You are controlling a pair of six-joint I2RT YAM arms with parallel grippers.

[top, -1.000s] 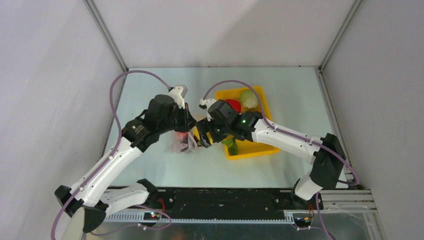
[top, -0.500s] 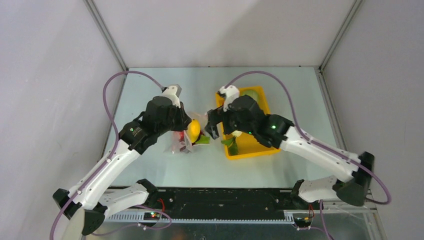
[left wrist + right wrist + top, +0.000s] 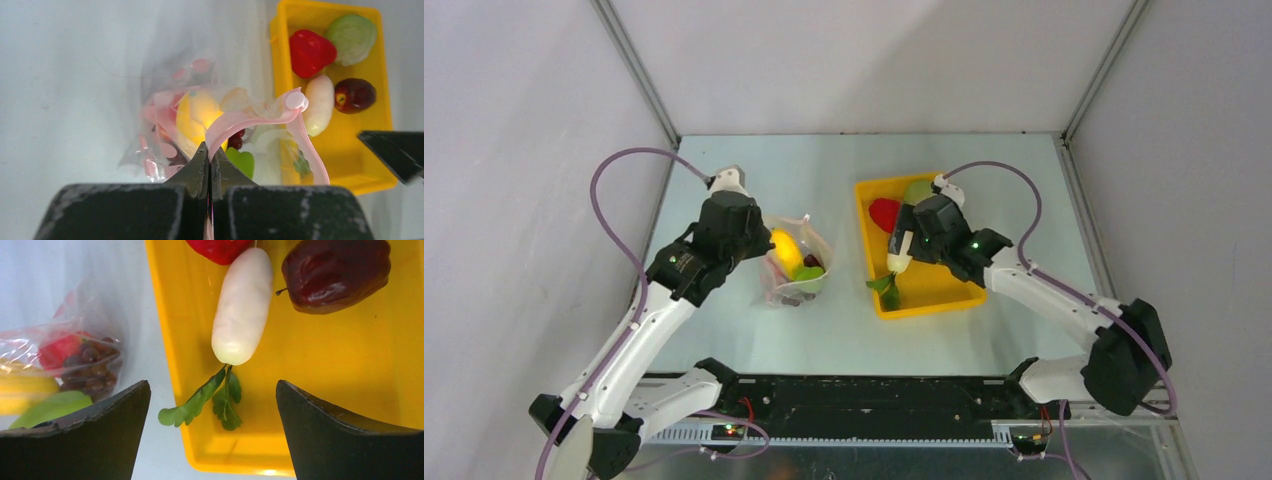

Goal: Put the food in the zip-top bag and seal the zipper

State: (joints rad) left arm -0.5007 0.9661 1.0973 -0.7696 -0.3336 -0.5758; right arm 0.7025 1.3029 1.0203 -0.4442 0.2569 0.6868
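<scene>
The clear zip-top bag [image 3: 796, 268] with pink dots lies left of the yellow tray [image 3: 944, 293]. My left gripper [image 3: 762, 243] is shut on its pink zipper [image 3: 250, 119], holding the mouth up and open [image 3: 209, 150]. Inside the bag are a yellow piece [image 3: 196, 112], a green piece [image 3: 242, 162], dark grapes [image 3: 90, 371] and a red piece [image 3: 60, 352]. My right gripper [image 3: 212, 386] is open and empty above the tray [image 3: 906, 240]. In the tray are the white radish [image 3: 242, 307] with green leaves [image 3: 220, 400], a dark red apple [image 3: 335, 270], a red pepper [image 3: 310, 50] and a pale green cabbage [image 3: 352, 31].
The tray's left wall [image 3: 167, 345] stands close to the bag. White walls with metal frame posts [image 3: 639, 75] enclose the table on three sides. Purple cables [image 3: 614, 170] loop above both arms.
The yellow and green piece that was at the bag's mouth now lies inside the bag. My right gripper has pulled back right, over the tray. My left gripper has moved left with the zipper.
</scene>
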